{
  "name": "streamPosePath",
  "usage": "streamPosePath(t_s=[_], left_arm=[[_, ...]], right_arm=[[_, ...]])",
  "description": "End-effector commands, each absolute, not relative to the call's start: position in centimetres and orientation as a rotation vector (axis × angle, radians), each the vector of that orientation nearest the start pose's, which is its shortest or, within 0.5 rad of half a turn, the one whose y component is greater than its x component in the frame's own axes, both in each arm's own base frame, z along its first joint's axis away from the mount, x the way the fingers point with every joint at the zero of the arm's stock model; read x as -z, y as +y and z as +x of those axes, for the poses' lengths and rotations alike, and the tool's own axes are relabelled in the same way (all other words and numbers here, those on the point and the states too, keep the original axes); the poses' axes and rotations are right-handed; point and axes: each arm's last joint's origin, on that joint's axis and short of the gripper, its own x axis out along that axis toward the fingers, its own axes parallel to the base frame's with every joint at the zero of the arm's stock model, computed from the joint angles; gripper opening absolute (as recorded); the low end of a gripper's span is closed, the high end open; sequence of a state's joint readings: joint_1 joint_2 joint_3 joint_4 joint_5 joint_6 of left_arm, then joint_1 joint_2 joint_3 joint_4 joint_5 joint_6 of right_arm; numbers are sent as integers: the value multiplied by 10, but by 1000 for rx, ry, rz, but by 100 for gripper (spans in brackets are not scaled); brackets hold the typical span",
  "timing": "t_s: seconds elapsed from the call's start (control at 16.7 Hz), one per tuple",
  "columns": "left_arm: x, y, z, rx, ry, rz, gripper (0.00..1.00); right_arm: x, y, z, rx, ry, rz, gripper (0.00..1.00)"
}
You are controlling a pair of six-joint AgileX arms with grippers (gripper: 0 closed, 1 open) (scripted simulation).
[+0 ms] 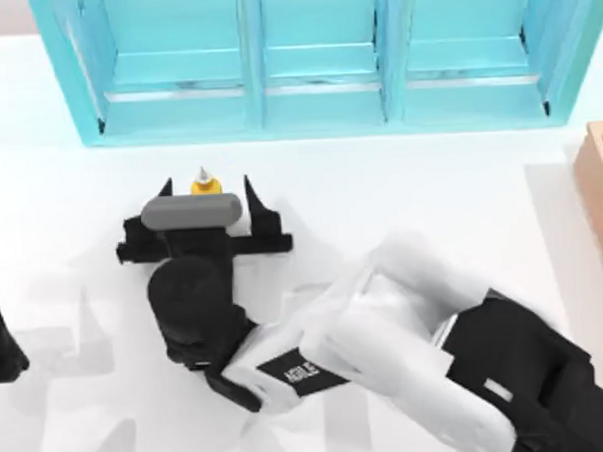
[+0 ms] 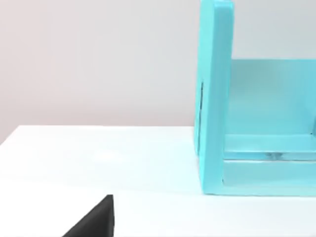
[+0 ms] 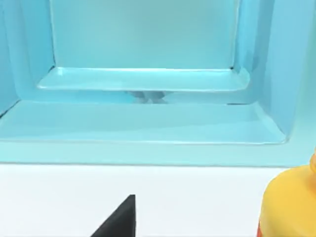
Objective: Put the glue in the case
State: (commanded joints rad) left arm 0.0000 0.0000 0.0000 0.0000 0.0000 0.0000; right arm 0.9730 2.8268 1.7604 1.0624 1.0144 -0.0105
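Glue, a yellow bottle, stands between my right gripper's spread fingers, before the glossy turquoise case; tan box at right; left gripper parked left, jaw state indiscernible.

The glue, a small yellow-orange bottle with a white pointed cap, stands upright on the white table just in front of the case (a large turquoise unit with three open compartments), facing its left compartment, not inside.
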Motion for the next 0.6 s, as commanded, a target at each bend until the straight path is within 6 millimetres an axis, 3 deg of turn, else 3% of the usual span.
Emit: streamPosePath(t_s=[0.54, 0.6], left_arm=[[-160, -1, 106, 0, 0, 0, 100], [-160, -1, 106, 0, 0, 0, 100]], right_arm=[[5, 429, 316, 10, -2, -17, 2], [5, 429, 316, 10, -2, -17, 0]])
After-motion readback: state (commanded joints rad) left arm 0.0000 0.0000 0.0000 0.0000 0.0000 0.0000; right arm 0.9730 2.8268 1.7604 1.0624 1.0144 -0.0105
